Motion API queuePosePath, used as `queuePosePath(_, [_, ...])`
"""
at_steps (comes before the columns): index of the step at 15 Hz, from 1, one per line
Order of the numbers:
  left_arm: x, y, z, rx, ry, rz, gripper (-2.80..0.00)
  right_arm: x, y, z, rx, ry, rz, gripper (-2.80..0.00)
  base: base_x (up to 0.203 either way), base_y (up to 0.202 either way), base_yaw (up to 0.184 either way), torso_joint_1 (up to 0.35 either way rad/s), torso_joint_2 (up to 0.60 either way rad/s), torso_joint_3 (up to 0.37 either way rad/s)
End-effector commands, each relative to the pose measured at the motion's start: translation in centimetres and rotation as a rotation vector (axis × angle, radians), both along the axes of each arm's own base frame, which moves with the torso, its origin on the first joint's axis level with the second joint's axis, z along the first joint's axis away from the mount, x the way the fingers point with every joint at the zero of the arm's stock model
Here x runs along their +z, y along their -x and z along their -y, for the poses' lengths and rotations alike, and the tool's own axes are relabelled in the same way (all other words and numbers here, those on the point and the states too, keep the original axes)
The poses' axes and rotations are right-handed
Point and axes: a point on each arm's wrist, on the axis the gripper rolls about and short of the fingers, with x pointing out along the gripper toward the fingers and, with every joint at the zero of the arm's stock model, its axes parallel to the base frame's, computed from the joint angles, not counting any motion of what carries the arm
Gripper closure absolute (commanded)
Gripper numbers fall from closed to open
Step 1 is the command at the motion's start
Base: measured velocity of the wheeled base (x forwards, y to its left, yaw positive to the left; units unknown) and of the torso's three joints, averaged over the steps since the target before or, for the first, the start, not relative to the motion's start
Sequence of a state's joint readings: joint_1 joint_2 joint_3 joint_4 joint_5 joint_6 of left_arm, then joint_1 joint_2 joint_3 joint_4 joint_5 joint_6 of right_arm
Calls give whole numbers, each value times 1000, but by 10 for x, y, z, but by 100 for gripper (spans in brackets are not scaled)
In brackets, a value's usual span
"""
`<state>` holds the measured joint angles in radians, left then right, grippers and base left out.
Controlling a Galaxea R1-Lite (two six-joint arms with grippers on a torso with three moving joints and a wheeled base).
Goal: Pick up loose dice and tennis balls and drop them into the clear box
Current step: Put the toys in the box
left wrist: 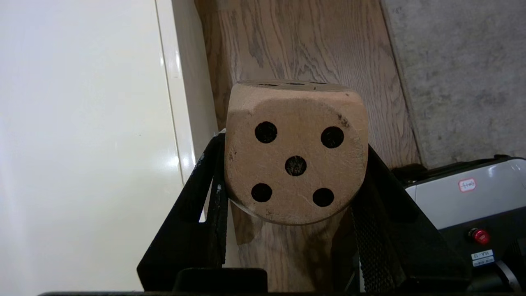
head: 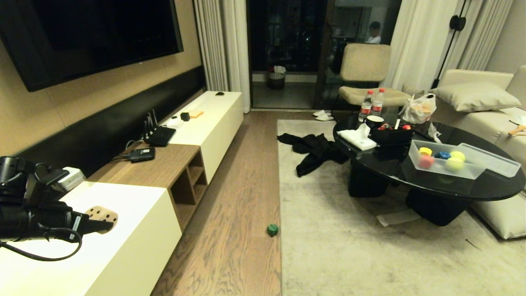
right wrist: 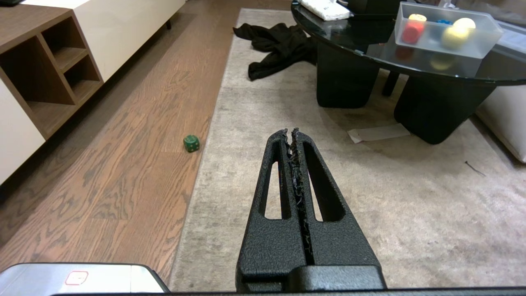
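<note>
Though pincer-gripped (left wrist: 294,213), tan die (left wrist: 296,152) half-hidden.

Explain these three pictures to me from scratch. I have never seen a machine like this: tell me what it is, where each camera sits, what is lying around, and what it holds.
This is a wheeled robot with two arms, each ending in a two-fingered gripper. The wide room picture comes from a camera on its head; the other two come from cameras on its wrists, looking along the fingers.

The left gripper is closed on a tan die, five black pips facing the camera. In the head view that die is above the white cabinet.

The right gripper is shut, holds nothing, and points over the rug.

A green die lies on the wooden floor by the rug's edge. On the black table stands the clear box, already holding coloured dice and a yellow-green ball. Its lid lies beside it.
</note>
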<state>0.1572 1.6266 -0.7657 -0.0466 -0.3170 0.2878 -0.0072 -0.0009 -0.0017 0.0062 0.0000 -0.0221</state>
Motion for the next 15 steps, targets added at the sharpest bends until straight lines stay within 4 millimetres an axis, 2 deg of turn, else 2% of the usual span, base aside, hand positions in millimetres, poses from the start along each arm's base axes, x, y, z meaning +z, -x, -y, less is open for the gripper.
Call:
queuePosePath(1, [2,1,0,-5,-2,8,0,0,0,0,0,1,-1,0,0,0,0,0,0,0])
queuePosePath(4, [10,14,2,-3,-2,40,0,0,0,0,0,1,-1,0,0,0,0,0,0,0])
queuePosePath(8, [10,26,6,-17,1,47,0,0,0,0,0,1,-1,0,0,0,0,0,0,0])
queuePosePath(11, [7,36,16,-63,16,39,0,0,0,0,1,0,-1,0,0,0,0,0,0,0])
queuePosePath(15, [4,48,17,-67,20,51,0,0,0,0,1,1,-1,0,0,0,0,0,0,0])
